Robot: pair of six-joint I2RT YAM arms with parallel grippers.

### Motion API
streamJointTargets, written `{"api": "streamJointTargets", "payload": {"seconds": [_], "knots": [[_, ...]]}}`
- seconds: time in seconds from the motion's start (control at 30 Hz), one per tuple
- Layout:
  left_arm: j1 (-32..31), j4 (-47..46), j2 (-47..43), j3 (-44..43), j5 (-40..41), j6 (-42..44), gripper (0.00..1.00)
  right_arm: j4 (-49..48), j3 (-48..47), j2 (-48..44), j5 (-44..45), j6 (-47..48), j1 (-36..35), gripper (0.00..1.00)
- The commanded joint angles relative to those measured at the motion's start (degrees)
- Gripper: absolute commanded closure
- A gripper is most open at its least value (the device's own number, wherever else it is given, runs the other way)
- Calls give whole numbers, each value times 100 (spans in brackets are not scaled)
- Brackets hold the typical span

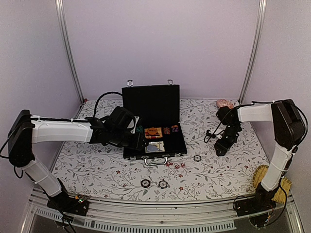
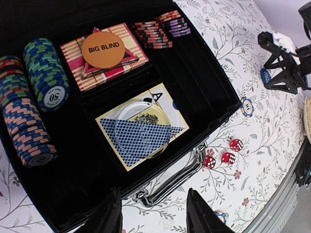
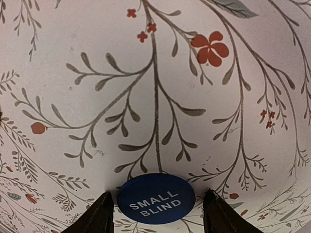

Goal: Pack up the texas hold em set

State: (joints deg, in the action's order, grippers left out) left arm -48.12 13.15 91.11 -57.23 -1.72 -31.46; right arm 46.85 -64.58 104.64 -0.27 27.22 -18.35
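Right gripper (image 3: 158,212) stands open astride the blue disc (image 3: 156,198), flat on the table (image 3: 73,73) at lower centre. We should drop squarely, pinch its rim, then lift toward the open case (image 1: 150,104) mid-frame overhead. Left gripper (image 2: 154,213) hangs open, empty, by the handle (image 2: 175,179).

The briefcase (image 2: 204,92) is black, one disc (image 2: 103,49) orange, another disc (image 3: 156,198) blue, the dice (image 2: 228,158) red, the cards (image 2: 138,138) blue-latticed. The white bench (image 3: 73,43) has a grey-leaf, red-flower print.
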Motion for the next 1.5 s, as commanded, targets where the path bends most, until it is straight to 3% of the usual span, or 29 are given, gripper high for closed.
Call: {"api": "streamJointTargets", "payload": {"seconds": [0.0, 0.67, 1.03, 1.47], "knots": [[-40, -28, 97, -50, 16, 70, 54, 109, -38, 153, 70, 31, -1, 37], [-47, -39, 92, -69, 25, 82, 54, 277, -60, 35, 314, -60, -252, 56], [24, 264, -267, 5, 481, 173, 53, 843, -1769, -88, -60, 70, -1021, 56], [100, 304, -1212, 755, 799, -315, 52, 786, -3704, 1068, -408, 254, -2784, 56]]}}
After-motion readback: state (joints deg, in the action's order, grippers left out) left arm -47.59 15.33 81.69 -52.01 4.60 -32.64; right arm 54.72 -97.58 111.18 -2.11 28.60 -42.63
